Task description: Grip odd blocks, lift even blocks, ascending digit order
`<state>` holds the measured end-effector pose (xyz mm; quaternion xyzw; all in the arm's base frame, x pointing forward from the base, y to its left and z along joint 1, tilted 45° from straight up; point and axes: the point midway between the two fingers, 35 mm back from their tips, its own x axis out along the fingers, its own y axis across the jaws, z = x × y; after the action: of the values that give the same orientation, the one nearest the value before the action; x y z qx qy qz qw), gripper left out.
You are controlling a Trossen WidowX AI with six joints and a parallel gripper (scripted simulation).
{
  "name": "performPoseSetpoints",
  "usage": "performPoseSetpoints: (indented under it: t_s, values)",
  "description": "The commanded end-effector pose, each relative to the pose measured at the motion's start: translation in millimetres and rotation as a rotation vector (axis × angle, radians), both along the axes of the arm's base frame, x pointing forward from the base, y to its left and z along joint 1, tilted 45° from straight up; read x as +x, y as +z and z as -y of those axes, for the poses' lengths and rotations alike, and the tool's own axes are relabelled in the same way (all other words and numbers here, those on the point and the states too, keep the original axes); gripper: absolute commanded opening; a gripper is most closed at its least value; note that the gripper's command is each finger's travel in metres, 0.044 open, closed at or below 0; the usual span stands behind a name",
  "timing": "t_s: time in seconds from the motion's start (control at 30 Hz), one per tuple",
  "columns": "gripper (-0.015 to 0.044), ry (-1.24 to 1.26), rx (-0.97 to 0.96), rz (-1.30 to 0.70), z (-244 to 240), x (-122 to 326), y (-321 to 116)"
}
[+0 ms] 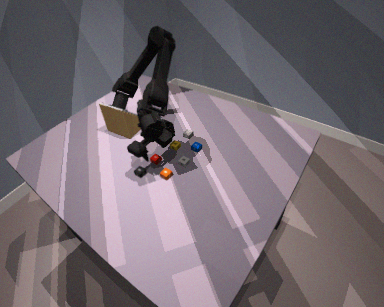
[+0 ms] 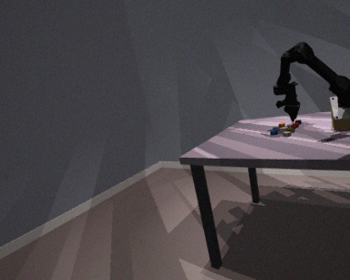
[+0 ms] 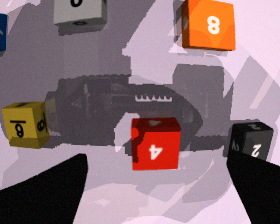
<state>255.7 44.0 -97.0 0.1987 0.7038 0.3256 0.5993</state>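
A red block [image 3: 155,150] [image 1: 155,159] [image 2: 295,125] showing 4 rests on the table. My gripper [image 3: 160,161] [image 2: 293,119] is open above it, with one finger off to each side and neither touching it. A black block [image 3: 252,140] [image 1: 140,171] showing 2 is partly behind a finger. An orange block [image 3: 210,25] [image 1: 166,173] shows 8. A yellow block [image 3: 25,125] [image 1: 175,145] shows a barred digit, 6 or 9. A grey block [image 3: 80,14] [image 1: 184,160] shows a round digit cut off by the frame edge. A blue block [image 1: 197,146] [image 2: 273,131] and a whitish block [image 1: 188,134] have unreadable digits.
A tan panel [image 1: 118,121] stands beside the arm's base, left of the blocks in the top view. The blocks stand close together, with the yellow and black ones on opposite sides of the red one. The arm's shadow falls across the table [image 1: 212,219] around the blocks.
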Motion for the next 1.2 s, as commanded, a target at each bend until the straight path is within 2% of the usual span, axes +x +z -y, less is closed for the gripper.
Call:
performPoseSetpoints:
  t_s: [0.0,0.17,0.33,0.6,0.83,1.03,1.17]
  values:
    - [0.0374,0.01,-0.003,0.012,4.6,3.6,7.1]
    - [0.0242,0.01,-0.007,0.012,54.9,18.8,60.3]
    - [0.012,0.01,-0.007,0.011,57.1,19.0,63.0]
    - [0.012,0.01,-0.007,0.012,55.0,19.5,65.1]
    - [0.012,0.009,-0.001,0.009,-23.3,17.5,137.4]
    - [0.012,0.01,0.0,0.009,-25.6,16.8,139.5]
    - [0.0225,0.009,-0.005,0.005,-53.7,10.7,108.7]
